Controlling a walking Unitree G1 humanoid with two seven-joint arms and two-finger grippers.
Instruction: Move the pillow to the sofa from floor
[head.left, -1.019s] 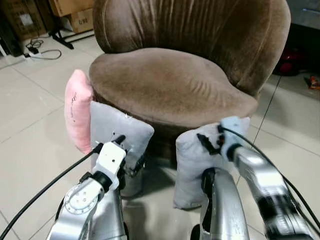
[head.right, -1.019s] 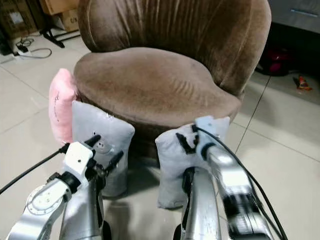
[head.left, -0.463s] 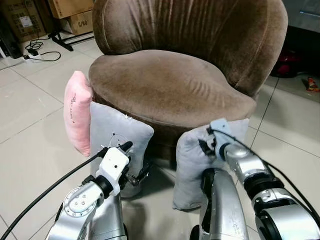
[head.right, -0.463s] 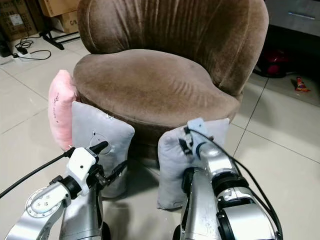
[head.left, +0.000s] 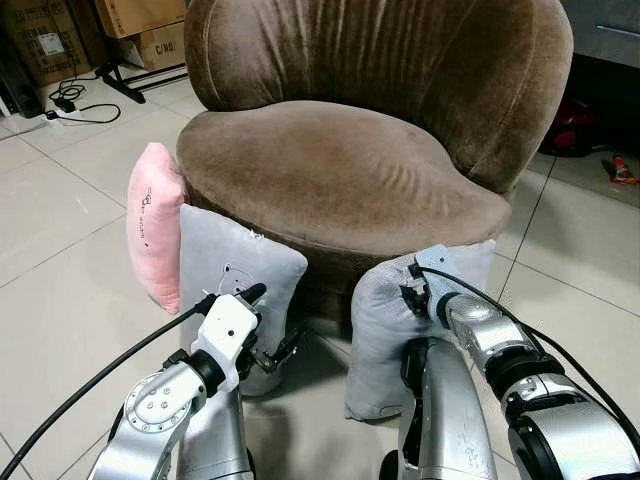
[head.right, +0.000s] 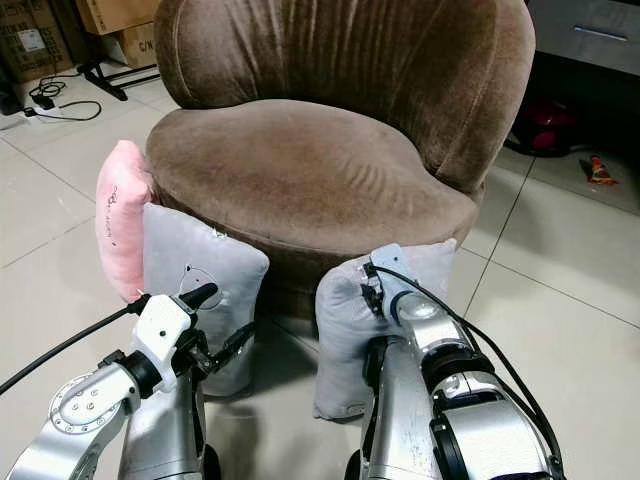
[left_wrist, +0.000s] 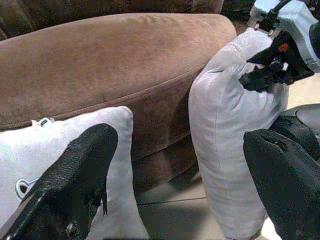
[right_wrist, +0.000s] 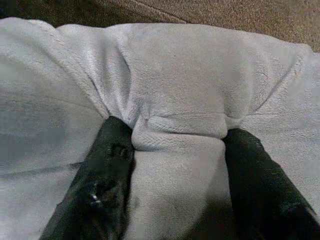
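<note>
Against the base of the brown sofa chair, a grey pillow stands on the floor at the right. My right gripper presses into its top edge. The two black fingers have a bunched fold of the fleece pinched between them. A second grey pillow with a small bear print leans on the chair at the left. My left gripper hovers open just in front of it, holding nothing. A pink pillow stands behind that one.
Pale floor tiles spread to the left and right of the chair. Cardboard boxes, a black stand and a cable lie at the back left. A dark cabinet and a red object are at the back right.
My right gripper has dropped lower and pushed into the top of the right grey pillow, pinching its fabric. The left arm has hardly moved.
</note>
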